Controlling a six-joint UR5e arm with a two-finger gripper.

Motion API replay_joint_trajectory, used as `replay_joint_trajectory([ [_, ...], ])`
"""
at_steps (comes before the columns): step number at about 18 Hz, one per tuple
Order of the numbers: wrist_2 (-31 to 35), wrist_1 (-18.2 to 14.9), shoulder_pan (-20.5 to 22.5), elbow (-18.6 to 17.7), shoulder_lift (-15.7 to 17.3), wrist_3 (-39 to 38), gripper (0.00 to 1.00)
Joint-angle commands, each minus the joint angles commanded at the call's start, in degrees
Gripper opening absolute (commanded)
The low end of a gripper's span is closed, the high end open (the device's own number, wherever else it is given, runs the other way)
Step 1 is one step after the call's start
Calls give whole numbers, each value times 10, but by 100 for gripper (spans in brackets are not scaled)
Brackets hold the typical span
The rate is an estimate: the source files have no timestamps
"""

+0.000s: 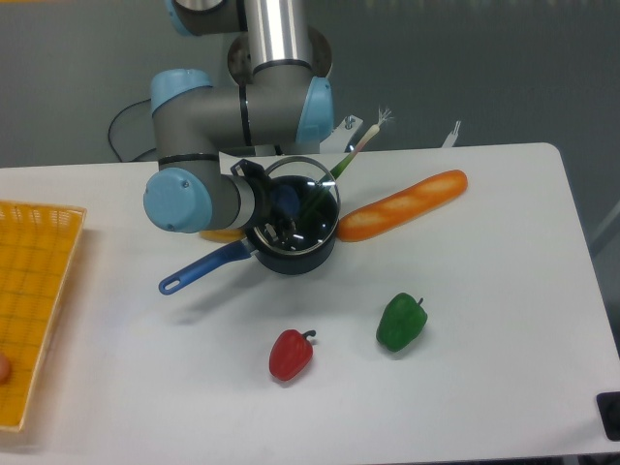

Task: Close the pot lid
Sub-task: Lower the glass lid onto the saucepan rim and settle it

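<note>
Hanging over the pot [295, 254], the lid [302, 201] sits tilted, its upper rim raised toward the back and its lower edge down near the pot's mouth, so it is not seated flat. The gripper [281, 208] reaches in from the left, and its dark fingers [260, 187] meet the lid at the blue knob [285, 199]; they look clamped on the knob, though glass glare blurs the contact. The pot rests on the white table [484, 291] with its long blue handle [203, 268] pointing down-left. A green onion [351, 158] leans out behind the lid. A baguette [402, 205] lies just right of the pot, a yellow item [221, 232] is half hidden under the arm, and a red pepper [291, 355] and green pepper [401, 322] lie nearer the camera. An orange basket [34, 291] occupies the left edge.
</note>
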Motion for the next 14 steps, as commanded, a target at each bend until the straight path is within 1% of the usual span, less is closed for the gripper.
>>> replay_joint_trajectory([
  [8, -1, 0, -5, -1, -1, 2, 42],
  [9, -1, 0, -5, -2, -1, 1, 44],
  [10, -1, 1, -5, -4, 0, 1, 48],
  [14, 0, 1, -6, -7, 2, 0, 49],
])
